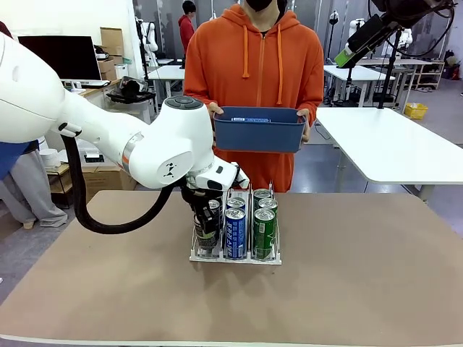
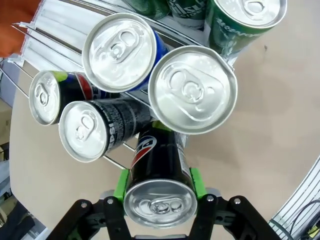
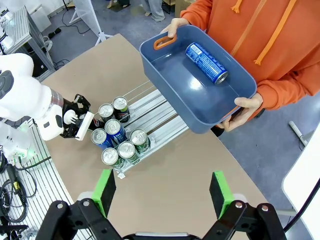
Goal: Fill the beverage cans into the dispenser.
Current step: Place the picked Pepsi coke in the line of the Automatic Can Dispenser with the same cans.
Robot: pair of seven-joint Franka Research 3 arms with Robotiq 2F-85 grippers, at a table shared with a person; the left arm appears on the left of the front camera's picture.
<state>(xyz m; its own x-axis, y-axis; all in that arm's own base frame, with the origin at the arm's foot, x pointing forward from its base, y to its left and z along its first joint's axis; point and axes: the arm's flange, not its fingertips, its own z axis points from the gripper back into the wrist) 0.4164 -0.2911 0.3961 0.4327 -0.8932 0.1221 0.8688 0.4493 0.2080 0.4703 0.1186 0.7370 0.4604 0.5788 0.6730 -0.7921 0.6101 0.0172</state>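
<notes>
— Where's our slim black drink can?
— Clamped in our left gripper, at the near left corner of the clear wire-lane dispenser. Our right gripper hangs wide apart, empty.

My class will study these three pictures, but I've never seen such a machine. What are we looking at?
Two white robot arms work at a brown table. One picture looks across it at a person; the other two come from cameras on the wrists. On the table stands a small rack of drink cans. The left arm's fingers are shut on a black can. The right arm's fingers hang open, high above. The person holds a blue bin with one blue can inside.
</notes>
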